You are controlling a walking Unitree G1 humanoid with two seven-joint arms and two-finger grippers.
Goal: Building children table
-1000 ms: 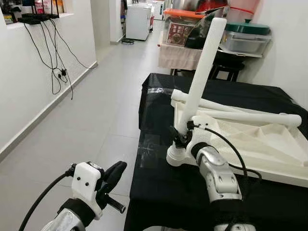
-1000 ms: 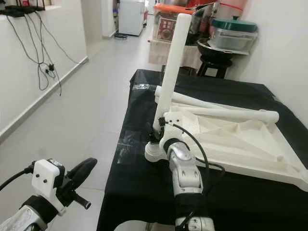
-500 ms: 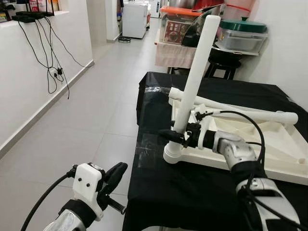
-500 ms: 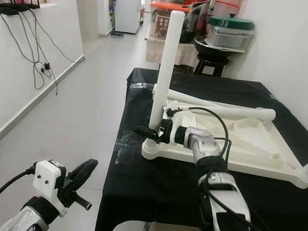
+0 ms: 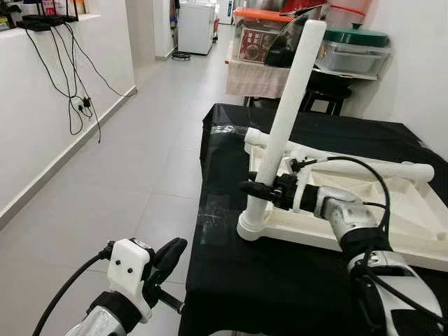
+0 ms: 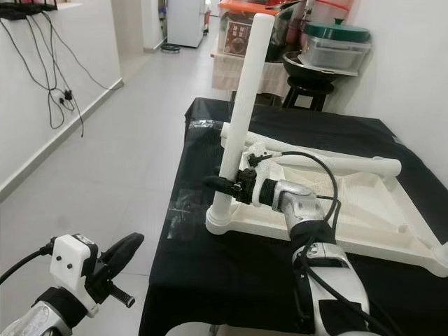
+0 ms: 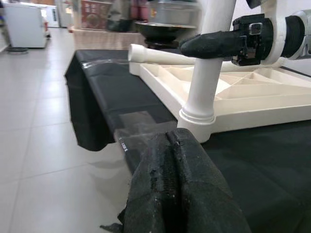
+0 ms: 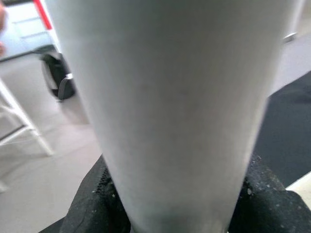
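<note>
Our right gripper (image 5: 260,189) is clamped on the white table leg (image 5: 283,126), one black finger (image 8: 95,204) on each side of the tube, low on its length just above the round socket (image 5: 254,225) at the corner of the tabletop (image 5: 392,217). That tabletop, a white ribbed panel lying upside down, is our landmark: it rests on the black cloth (image 5: 280,273) covering the work surface, and the leg stands up from its near corner, leaning slightly away from us. Our right arm reaches across above the panel to that corner, with the wrist's black cable (image 5: 350,168) looping above it. Two more white legs (image 5: 364,166) lie flat across the far side of the panel, touching it. Beyond the far edge of the panel stands a stool (image 5: 325,94) and a shelf carrying a lidded green-topped container (image 5: 360,50). Our left gripper (image 5: 168,255) is held level, higher than the work surface, well apart from the panel and off the cloth's edge; its two fingers (image 7: 175,194) are pressed together with nothing between them.
</note>
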